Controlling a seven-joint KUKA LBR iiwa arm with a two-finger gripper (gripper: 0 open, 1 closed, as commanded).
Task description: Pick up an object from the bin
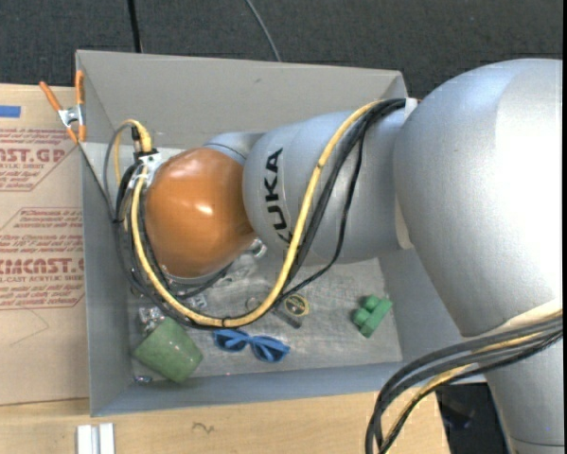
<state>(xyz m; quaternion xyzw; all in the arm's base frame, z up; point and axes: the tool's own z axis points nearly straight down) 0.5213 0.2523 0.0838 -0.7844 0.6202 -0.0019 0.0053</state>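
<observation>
Camera view, from above and a little to one side. Reaches in from the right edge of the frame and across a grey metal bin (236, 78): a silver KUKA arm (359, 197), bulking over most of the bin's middle and right. Ends at left centre in a rounded orange cover (193, 211), ringed by yellow and black cables (307, 211) looping under it and back up along the arm. Sits low over the bin's left half, close to the left wall. Gripper somewhere beneath that cover; impossible to tell how far open, or whether closed on anything.

Along the bin floor, in the lower part of the frame, a few loose things. Nearest the cover, at lower left: a pale green cup-like piece (169, 353), lying tilted near the front left corner, just below the cable loop. Just right of that, a small pair of blue toy glasses (252, 343), flat on the floor near the front wall. Between the cover and the glasses, some clear plastic pieces (231, 287), hard to make out, partly under the cables. Right of those, a small brass-coloured ring (294, 305), just beside the cable loop. Well apart, toward the lower right of the floor, a green toy block (371, 315) on its own.

No telling which of these lies under the gripper; closest by position, the clear plastic pieces and the pale green cup-like piece.
</observation>
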